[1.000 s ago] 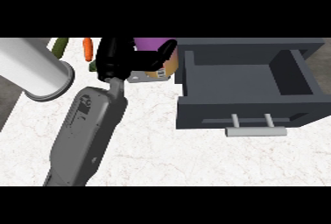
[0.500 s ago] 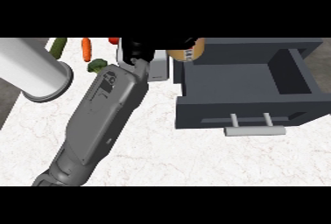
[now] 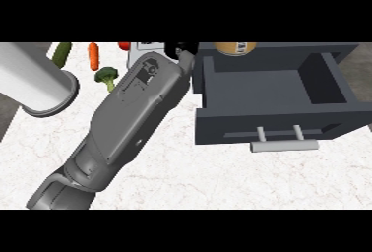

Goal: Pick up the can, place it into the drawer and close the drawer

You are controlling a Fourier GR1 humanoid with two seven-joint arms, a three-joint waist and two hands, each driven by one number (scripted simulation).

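Observation:
The tan can (image 3: 234, 47) shows only partly at the view's top edge, above the back wall of the open dark grey drawer (image 3: 269, 93). My left hand (image 3: 181, 49) is at the top edge just left of the drawer, mostly cut off; its black fingers reach toward the can and carry it. My grey forearm (image 3: 138, 113) runs up to the hand from the lower left. The drawer stands pulled out with nothing on its floor, its light handle (image 3: 283, 144) facing me. My right hand does not show.
A thick white cylinder (image 3: 33, 81) hangs over the counter's left edge. Behind the forearm lie a carrot (image 3: 93, 55), a broccoli floret (image 3: 107, 75), a green vegetable (image 3: 62, 53) and a red item (image 3: 124, 46). White marble counter (image 3: 218, 182) spreads in front of the drawer.
My left hand has lifted the can from beside the vegetables and carried it right and away, to above the drawer's back edge. The forearm has swung along with it.

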